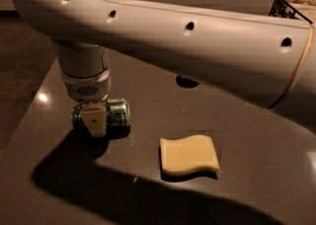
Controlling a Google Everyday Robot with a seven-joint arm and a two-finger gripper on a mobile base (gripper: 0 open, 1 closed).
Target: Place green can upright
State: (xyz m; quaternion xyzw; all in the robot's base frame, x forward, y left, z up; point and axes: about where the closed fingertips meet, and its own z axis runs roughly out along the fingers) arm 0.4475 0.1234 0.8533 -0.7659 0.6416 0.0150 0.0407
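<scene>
Camera view, the only one. Down at the left part of the table, under the wrist of the big white arm: the tool, pointing straight down and pinching the green can across its body. Near finger flat against the can's front side; far finger hidden behind the can, so the grip is judged from the near pad and the can's snug seat between them. Lying on its side, that can, long axis running left to right across the picture, one end poking out at the left of the finger, the other at the right. Either resting on the table or only just off it; cannot say which, given the dark shadow underneath.

Turns on this: axis level now, needs to end up vertical, so probably a quarter turn of the wrist with enough lift for the lower end to swing clear of the table.

For room: left table edge near the can, so better to set down toward the middle. To the right, near but apart, a pale yellow sponge. Behind, half hidden by the arm, a small dark object. Far off at the upper right corner, a wire basket, well apart.
</scene>
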